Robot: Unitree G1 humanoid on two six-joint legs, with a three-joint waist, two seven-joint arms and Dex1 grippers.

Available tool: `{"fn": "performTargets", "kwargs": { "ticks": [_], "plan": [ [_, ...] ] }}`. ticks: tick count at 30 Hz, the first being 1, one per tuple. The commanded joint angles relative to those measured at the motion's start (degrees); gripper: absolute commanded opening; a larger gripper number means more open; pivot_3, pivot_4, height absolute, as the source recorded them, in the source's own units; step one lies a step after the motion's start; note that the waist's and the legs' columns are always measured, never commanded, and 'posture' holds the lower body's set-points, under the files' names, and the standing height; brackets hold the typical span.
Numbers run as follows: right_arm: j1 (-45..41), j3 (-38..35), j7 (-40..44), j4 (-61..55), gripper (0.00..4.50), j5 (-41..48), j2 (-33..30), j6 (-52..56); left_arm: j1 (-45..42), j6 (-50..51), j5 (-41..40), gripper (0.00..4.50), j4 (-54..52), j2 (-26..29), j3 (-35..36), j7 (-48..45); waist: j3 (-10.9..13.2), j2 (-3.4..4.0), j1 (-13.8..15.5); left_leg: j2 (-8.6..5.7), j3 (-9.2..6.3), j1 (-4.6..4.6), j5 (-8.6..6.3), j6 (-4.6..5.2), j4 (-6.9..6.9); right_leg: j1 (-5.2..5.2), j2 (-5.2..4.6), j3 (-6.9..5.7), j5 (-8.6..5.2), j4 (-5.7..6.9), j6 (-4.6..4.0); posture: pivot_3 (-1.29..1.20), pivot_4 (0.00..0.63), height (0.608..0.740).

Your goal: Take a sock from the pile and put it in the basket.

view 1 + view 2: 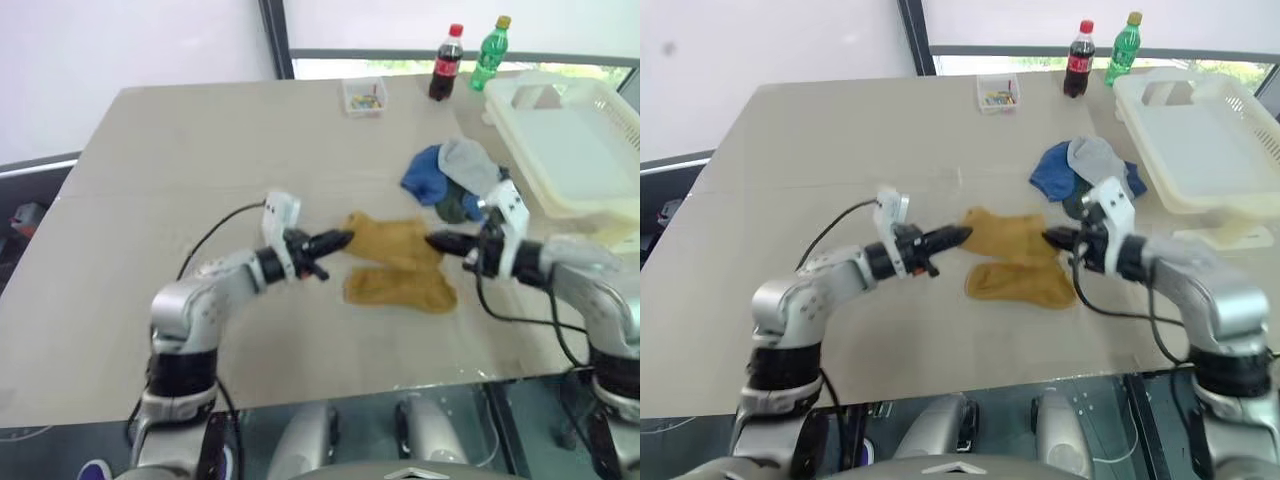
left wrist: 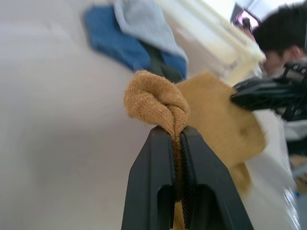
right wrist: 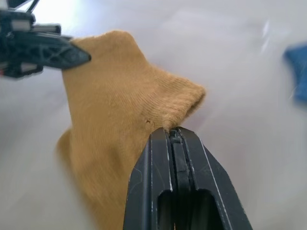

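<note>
Tabletop (image 1: 180,160) — both claws pinching mustard sock (image 1: 395,243)

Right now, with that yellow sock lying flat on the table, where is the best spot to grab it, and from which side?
Probably at the two end corners of the yellow sock, coming in low from either side. It lies flat and limp, so only an edge bunches up enough to pinch. The left pincer and right pincer are each shut on such a corner.
</note>
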Motion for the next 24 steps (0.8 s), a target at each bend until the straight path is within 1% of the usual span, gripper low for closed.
{"fn": "performTargets", "kwargs": {
  "ticks": [1,3,7,12,17,24],
  "plan": [
    [2.9,-3.6,-2.1,-6.1,0.00,4.1,-0.4,3.3,1.8,1.8,-2.4,0.03,-4.8,1.8,0.0,0.2,0.0,0.00,0.2,0.00,0.02,0.02,0.00,0.00,0.02,0.01,0.00,0.01,0.00,0.00,0.00,0.00,0.150,0.740],
    [5.1,-3.4,-3.9,-6.7,0.00,3.5,-0.6,2.7,3.2,-0.1,-0.1,0.03,-5.6,3.2,-2.8,0.1,0.0,0.00,0.5,0.00,0.08,0.12,-0.05,0.10,0.05,0.04,0.01,0.05,0.00,0.09,0.00,0.00,0.150,0.740],
    [6.5,-1.4,-6.0,-6.3,0.00,2.2,-1.7,1.0,4.5,-2.5,1.6,0.03,-6.5,3.5,-6.0,0.7,0.0,0.00,0.8,-0.02,0.07,0.16,-0.07,0.13,0.06,0.08,0.02,0.02,0.01,0.15,0.00,0.00,0.150,0.740],
    [8.1,0.8,-7.6,-5.6,0.00,-0.1,-2.3,-2.2,5.9,-4.0,1.6,0.03,-7.5,2.7,-6.2,2.3,0.0,0.00,0.8,-0.03,0.05,0.12,0.00,0.00,0.04,0.06,0.02,0.01,0.00,0.09,0.00,0.00,0.150,0.740],
    [8.1,0.9,-8.6,-5.7,0.00,-0.5,-2.4,-4.4,7.1,-6.5,1.4,0.03,-8.9,0.1,-5.6,4.9,0.0,-0.01,0.9,-0.02,0.07,0.11,0.00,0.00,0.04,0.07,0.01,0.02,0.00,0.06,0.00,0.00,0.150,0.740],
    [7.4,0.6,-8.8,-6.2,0.00,0.2,-3.2,-5.0,8.3,-8.0,1.0,0.03,-10.0,0.3,-5.7,5.5,0.0,-0.01,0.8,-0.02,0.07,0.11,0.00,0.01,0.04,0.07,0.03,0.01,0.00,0.06,0.00,0.00,0.150,0.740]
  ]
}}
